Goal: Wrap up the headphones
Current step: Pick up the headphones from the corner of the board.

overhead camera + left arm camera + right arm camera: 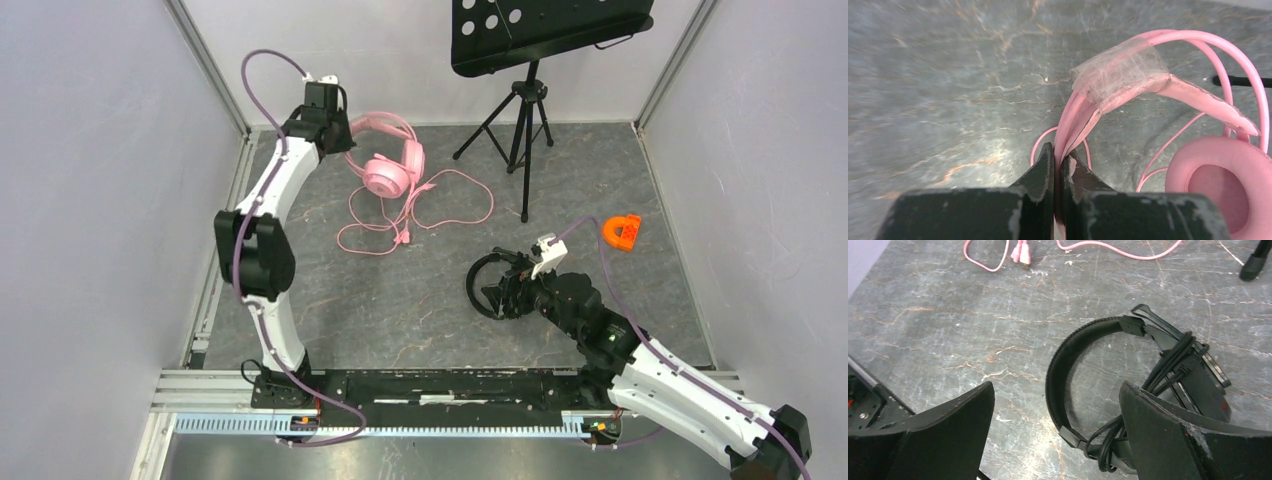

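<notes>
- Worktop (420,300): one grey marbled surface that carries everything. It looks smooth, so a headset could slide on it instead of lifting.
- Music stand (525,110): one, black, on a tripod at the far side. Its feet stand near the loops of the pink cable (491,205), so a dragged cable could snag one.
- Arms: two. The left arm (262,230) reaches to the far left corner and the right arm (680,390) bends over the near right.
- Pink headphones (385,172): one set, far left of centre, held up off the worktop.
  - The left pincer (1059,160) is clamped together on the thin headband, low toward one end.
  - That hold is narrow and off-centre. I judge the set may swing or twist out while raised, with the ear cups pulling it down.
- Black headphones (1088,335): one set, near right, lying flat. Its thin black cable (1173,360) is already wound around one ear-cup arm.
  - The right pincer (1055,385) hangs above it with jaws wide apart, holding nothing.
  - A careless descent could knock the winding loose.
- Pink cable: one, loose in several loops beside its headset and not yet wrapped. It may tangle or trail now that the headset is up.
- Orange piece (621,231): one, small, at the far right, well apart from both headsets.
</notes>
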